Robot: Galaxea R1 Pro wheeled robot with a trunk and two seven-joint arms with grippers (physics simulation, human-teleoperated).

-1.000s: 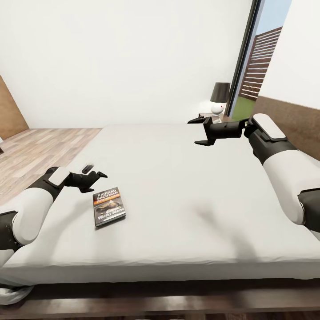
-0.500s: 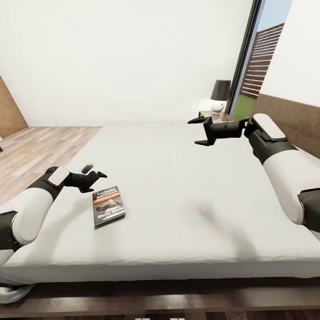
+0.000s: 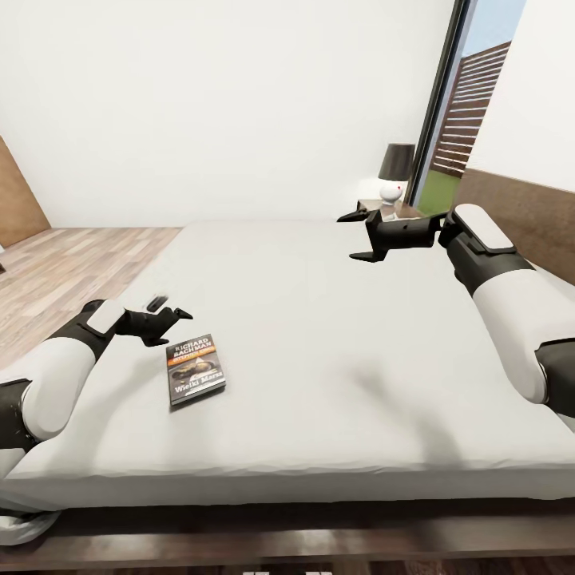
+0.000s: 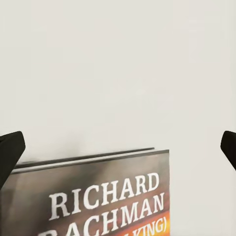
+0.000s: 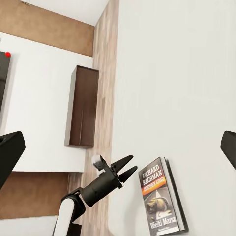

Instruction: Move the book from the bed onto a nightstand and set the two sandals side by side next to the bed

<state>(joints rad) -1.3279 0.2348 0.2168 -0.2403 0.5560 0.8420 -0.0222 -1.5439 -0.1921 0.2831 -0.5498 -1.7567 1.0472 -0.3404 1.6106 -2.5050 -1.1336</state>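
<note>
Here the book point(image 3: 196, 370) lies flat on the bed point(image 3: 335, 359), near its left edge; left end effector point(image 3: 169, 316) spread wide just beyond it; right end effector point(image 3: 357, 235) wide, empty, over open mattress; left wrist view reads "RICHARD BACHMAN"; nightstand point(image 3: 382, 206) beyond the bed's far corner.

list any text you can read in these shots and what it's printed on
"RICHARD BACHMAN": white capitals at the top of the book's cover, which lies on the bed.
"KING)": end of a line on the orange band, the rest cut off.
"Wielki Marsz": white title low on the cover.
</note>
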